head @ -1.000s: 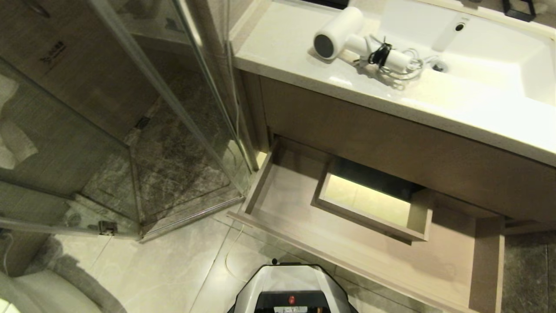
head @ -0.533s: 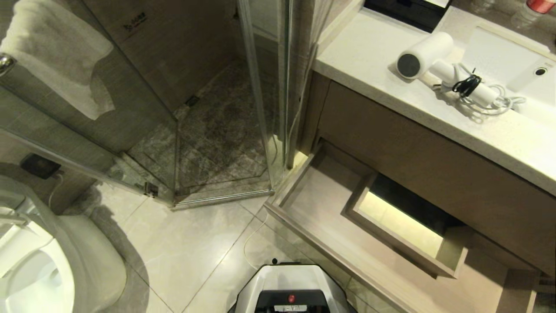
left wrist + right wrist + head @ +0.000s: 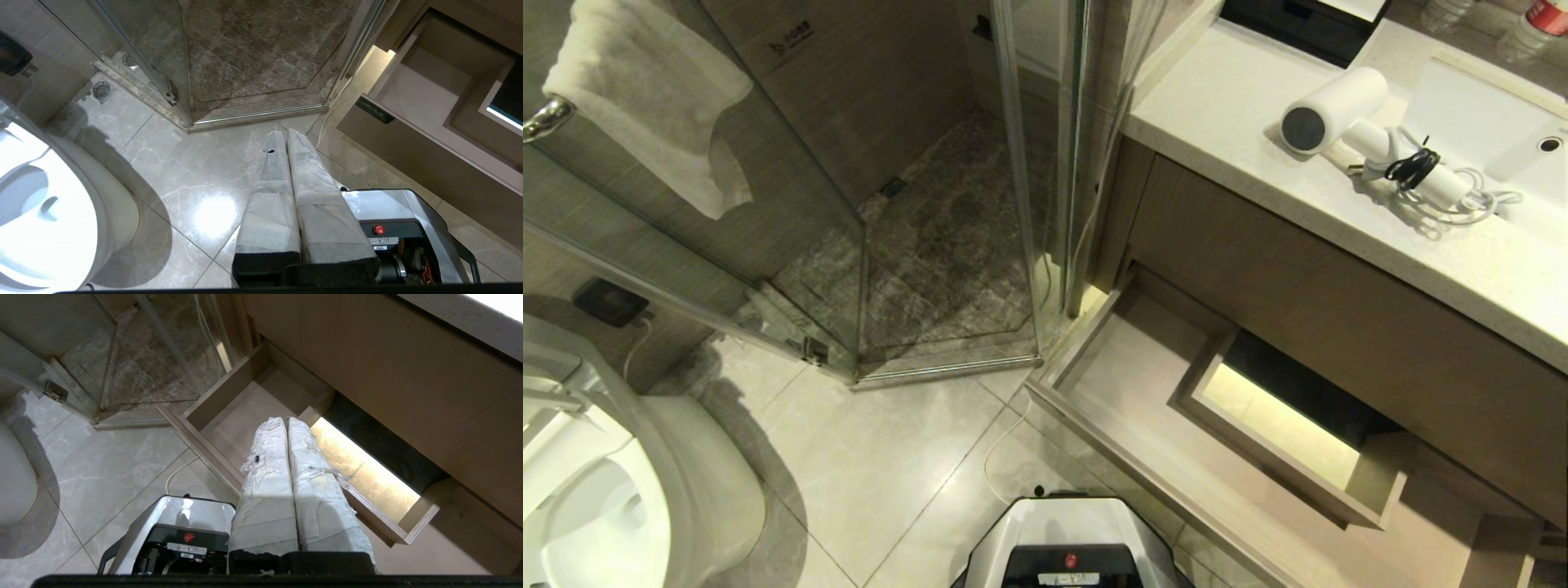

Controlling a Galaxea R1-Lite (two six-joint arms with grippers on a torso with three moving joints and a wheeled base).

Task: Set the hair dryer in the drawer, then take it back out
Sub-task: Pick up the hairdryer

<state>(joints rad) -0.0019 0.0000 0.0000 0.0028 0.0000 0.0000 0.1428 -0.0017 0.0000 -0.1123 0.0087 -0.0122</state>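
Bathroom: glass shower stall (image 3: 915, 204), toilet (image 3: 613, 490), towel (image 3: 654, 106), sink (image 3: 1486, 122) in vanity counter (image 3: 1241, 106).

Left tool (image 3: 285, 132) & right tool (image 3: 286, 420) both closed, empty, pointing down.

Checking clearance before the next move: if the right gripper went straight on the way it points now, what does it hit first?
Probably the open drawer: the shut right gripper points down at its bare floor, near the boxed cut-out. Nothing shows in between, though depth is hard to judge. The hair dryer lies on the counter, off that line.
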